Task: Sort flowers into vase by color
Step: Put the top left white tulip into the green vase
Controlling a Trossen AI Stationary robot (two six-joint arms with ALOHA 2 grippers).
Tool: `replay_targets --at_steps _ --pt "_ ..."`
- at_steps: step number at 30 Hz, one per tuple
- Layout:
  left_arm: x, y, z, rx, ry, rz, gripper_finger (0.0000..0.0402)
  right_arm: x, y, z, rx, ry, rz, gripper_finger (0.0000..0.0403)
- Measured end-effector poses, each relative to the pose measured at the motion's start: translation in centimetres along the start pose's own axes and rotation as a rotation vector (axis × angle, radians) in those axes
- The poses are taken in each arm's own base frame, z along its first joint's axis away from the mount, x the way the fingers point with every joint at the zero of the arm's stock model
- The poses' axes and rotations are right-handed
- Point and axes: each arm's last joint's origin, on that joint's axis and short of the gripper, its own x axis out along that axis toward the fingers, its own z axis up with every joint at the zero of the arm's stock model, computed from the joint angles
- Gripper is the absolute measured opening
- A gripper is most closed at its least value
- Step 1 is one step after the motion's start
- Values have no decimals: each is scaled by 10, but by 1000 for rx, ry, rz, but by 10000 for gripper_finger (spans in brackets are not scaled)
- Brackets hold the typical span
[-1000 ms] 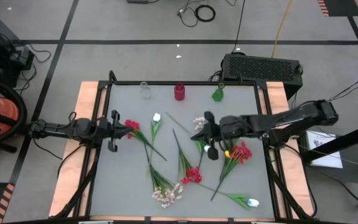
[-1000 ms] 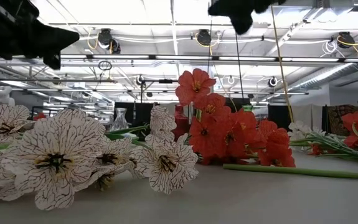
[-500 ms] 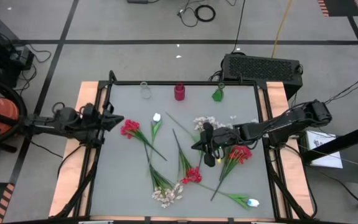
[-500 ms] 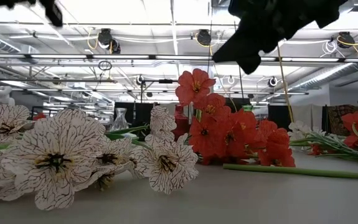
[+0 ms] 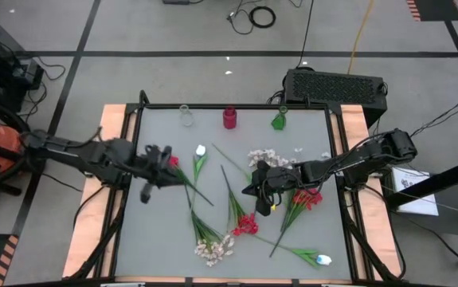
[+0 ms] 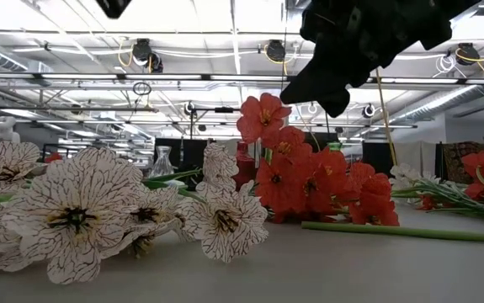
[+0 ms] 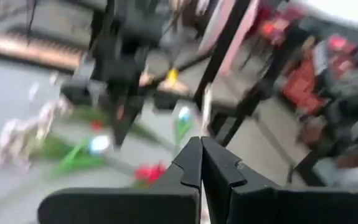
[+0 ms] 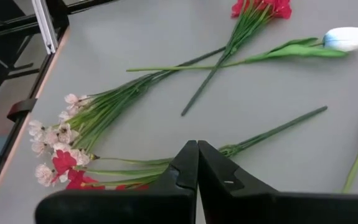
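Note:
Flowers lie scattered on the grey table (image 5: 157,231). There are red blooms (image 5: 246,225) (image 5: 308,197), white tulip buds (image 5: 200,150) (image 5: 322,258) and pale pinkish clusters (image 5: 262,157) (image 5: 215,249). One red flower (image 5: 170,162) lies at the left, and my left gripper (image 5: 158,163) (image 7: 200,142) is beside it, fingers shut and empty. My right gripper (image 5: 262,189) (image 8: 197,145) is shut and empty. It hangs over the stems at mid-table, above a green stem (image 8: 272,130) and the red bloom (image 8: 66,174).
Three small vases stand along the far edge: clear (image 5: 185,115), red (image 5: 229,118) and green (image 5: 279,120). In the low view big veined white blossoms (image 6: 82,210) and red blooms (image 6: 309,181) lie close to the camera. The table has a raised wooden and metal frame (image 5: 113,127).
My left gripper has risen and shifted a little, still near the red flower at the left. My right gripper has gone toward the near edge and down, over the crossed stems. Both stay shut. No flower has moved.

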Motion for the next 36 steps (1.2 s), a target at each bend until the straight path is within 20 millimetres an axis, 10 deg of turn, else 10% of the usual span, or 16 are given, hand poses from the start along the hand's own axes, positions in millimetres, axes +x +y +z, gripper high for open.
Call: replay_targets --at_steps 21,36 --pt "65 6 -79 -220 160 471 6 -4 27 -6 157 -47 29 0" --pt "72 8 -69 -329 109 500 6 -9 50 -7 76 -100 17 0"
